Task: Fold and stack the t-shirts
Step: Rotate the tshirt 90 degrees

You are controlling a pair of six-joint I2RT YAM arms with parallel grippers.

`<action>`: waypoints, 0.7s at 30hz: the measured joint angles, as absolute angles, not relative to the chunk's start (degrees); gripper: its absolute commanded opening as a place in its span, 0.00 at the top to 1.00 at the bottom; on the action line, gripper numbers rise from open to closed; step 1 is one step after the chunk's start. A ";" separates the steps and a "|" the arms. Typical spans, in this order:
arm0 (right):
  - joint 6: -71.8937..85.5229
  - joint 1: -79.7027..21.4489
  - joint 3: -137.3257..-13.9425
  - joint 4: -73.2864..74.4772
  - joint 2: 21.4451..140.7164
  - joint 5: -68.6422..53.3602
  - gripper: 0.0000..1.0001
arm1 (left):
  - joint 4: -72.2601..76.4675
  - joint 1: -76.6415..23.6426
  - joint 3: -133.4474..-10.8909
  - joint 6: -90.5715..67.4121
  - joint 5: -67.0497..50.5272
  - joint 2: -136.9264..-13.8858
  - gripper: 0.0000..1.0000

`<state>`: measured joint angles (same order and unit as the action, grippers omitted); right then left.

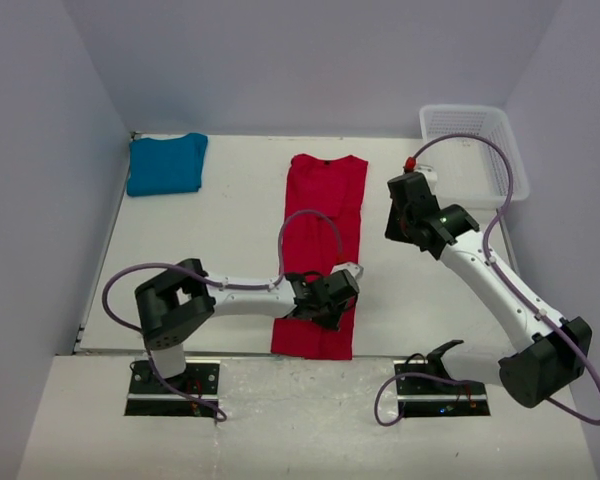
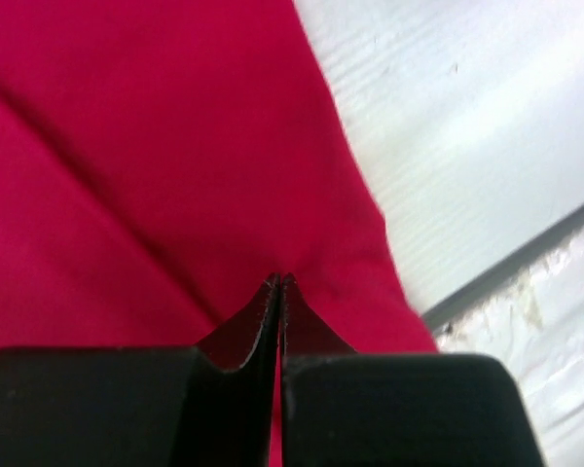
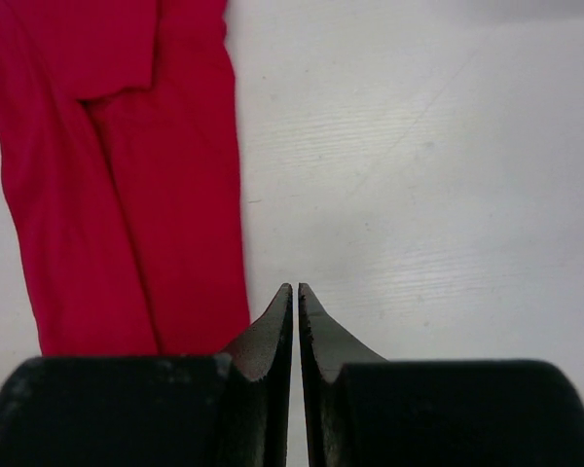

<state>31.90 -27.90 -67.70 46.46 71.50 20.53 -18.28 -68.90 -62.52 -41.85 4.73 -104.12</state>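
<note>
A bright red cloth t-shirt (image 1: 320,230), folded into 1 long narrow strip, is laid lengthwise down the middle of the white tabletop (image 1: 230,230), collar end at the far side and the other end at the near edge. A teal-blue cloth t-shirt (image 1: 165,165) is seen folded into a compact rectangle at the far left corner, well apart from the red one. A white plastic mesh basket (image 1: 475,145) is placed at the far right corner. The left gripper (image 2: 278,280) is lowered onto the near part of the red strip, close to its right edge. Its jaws are drawn together, tips meeting on the red cloth. Whether any cloth is caught between them cannot be told. In the left wrist view, a soft diagonal crease is seen running across the red fabric, with bare tabletop and its edge beyond the shirt's border on the right. The right gripper (image 3: 295,289) is held above bare tabletop just beside the right edge of the red strip, not touching it. Its jaws are nearly pressed together, only a hairline slit left between them, nothing held. In the right wrist view, the middle of the red strip is shown at the left with a lengthwise fold line down it.
</note>
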 measured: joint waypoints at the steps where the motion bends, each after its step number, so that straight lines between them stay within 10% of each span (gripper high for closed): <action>1: 31.81 -27.22 -67.77 46.54 71.50 20.60 0.94 | -19.07 -68.95 -61.78 -41.47 4.91 -102.80 1.00; 11: 30.57 -26.24 -67.83 47.29 71.50 20.69 0.92 | -23.64 -62.11 -70.06 -27.86 12.32 -91.31 1.00; 21: 29.76 -26.24 -67.77 47.00 71.64 15.66 1.00 | -16.05 -42.30 -86.52 -10.35 14.09 -105.51 1.00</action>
